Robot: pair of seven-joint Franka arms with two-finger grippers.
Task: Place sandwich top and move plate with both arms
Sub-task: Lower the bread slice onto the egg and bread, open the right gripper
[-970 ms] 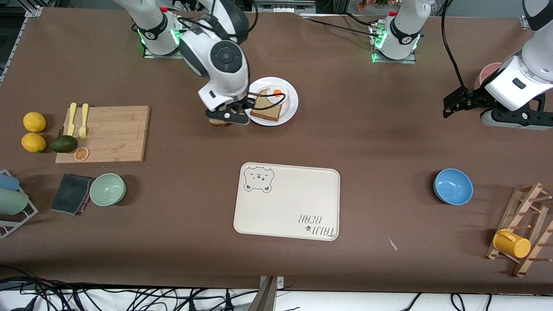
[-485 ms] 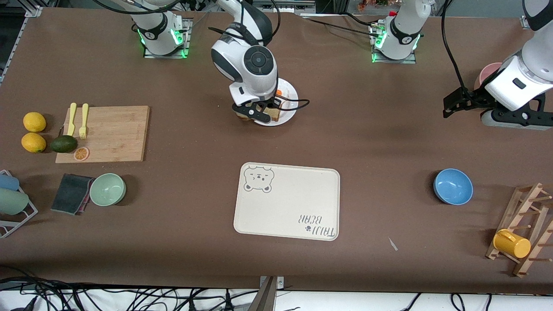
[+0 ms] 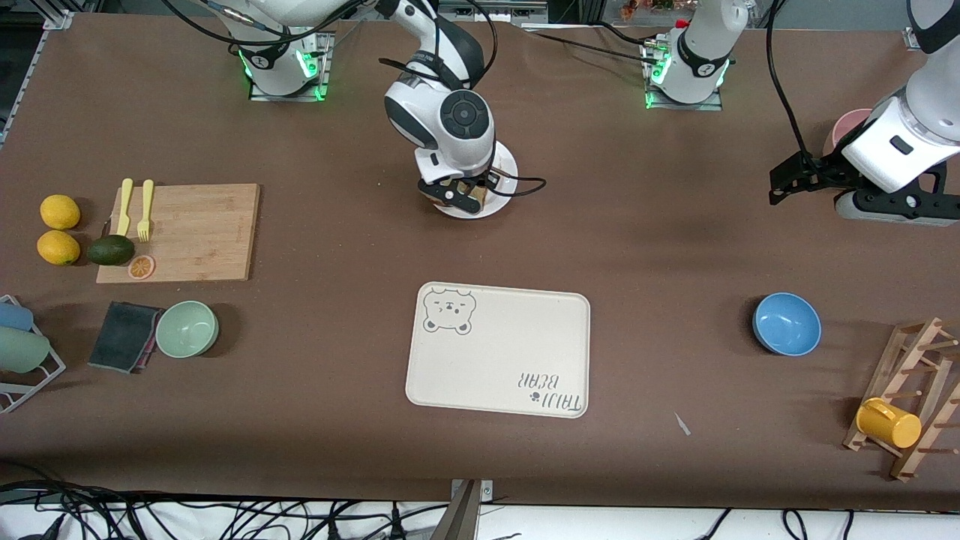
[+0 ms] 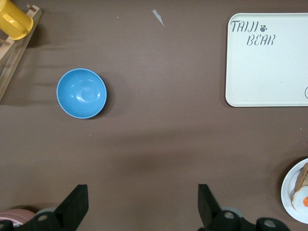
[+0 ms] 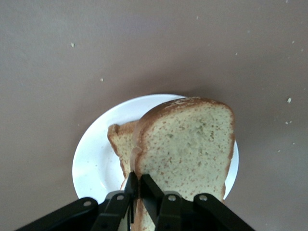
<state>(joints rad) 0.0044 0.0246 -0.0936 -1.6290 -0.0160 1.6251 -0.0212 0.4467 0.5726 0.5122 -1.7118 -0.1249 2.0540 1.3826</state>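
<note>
The sandwich top [image 5: 190,144] is up in the air over the plate [image 5: 94,159], pinched at one edge by the right claw [image 5: 139,190], whose fingers are clamped tight on the slice so that it hangs broad and nearly flat above the food. Under it, in the right wrist view, the corner of the darker bottom slice [image 5: 120,139] peeks out on the plate; the egg is hidden there, though the left wrist view catches it on the plate's edge. In the front view the right claw [image 3: 459,196] sits over the plate [image 3: 507,166], which lies at about twelve o'clock from the cream tray [image 3: 499,349], well apart from it and farther from the front camera. By my reading the first step is nearly finished but not done: the bread is lined up above the stack and has yet to be lowered and let go. All of the second step is left, since the plate stands on the table untouched by either claw. The left claw [image 3: 795,180] waits with its fingers spread wide and nothing between them, over the table's end on the left arm's side, at roughly two o'clock from the tray, near a blue bowl [image 3: 786,323] at three o'clock.
</note>
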